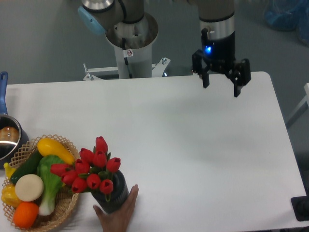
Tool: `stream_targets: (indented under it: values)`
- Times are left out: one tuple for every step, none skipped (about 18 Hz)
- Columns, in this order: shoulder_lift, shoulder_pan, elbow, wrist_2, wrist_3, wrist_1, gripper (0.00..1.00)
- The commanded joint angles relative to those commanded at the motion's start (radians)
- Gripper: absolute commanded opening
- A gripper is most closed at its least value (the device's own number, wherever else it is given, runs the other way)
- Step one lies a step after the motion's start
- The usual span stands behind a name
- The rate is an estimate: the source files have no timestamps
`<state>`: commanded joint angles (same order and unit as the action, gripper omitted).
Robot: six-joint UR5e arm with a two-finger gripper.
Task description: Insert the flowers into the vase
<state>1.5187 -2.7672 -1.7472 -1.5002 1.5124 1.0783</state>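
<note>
The flowers (90,168), a bunch of red tulips with green leaves, stand upright in the vase (115,197), a short dark grey ribbed cylinder near the table's front left. A human hand (118,215) touches the vase from the front edge. My gripper (221,85) hangs open and empty high over the back right of the table, far from the vase, fingers pointing down.
A wicker basket (67,205) of toy vegetables sits just left of the vase. A metal pot (7,137) with a blue handle is at the left edge. The arm's pedestal (130,41) stands behind the white table (203,159).
</note>
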Motion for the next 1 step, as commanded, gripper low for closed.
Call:
stream_targets:
  values:
    - [-0.005, -0.008, -0.003, 0.003, 0.002, 0.0, 1.0]
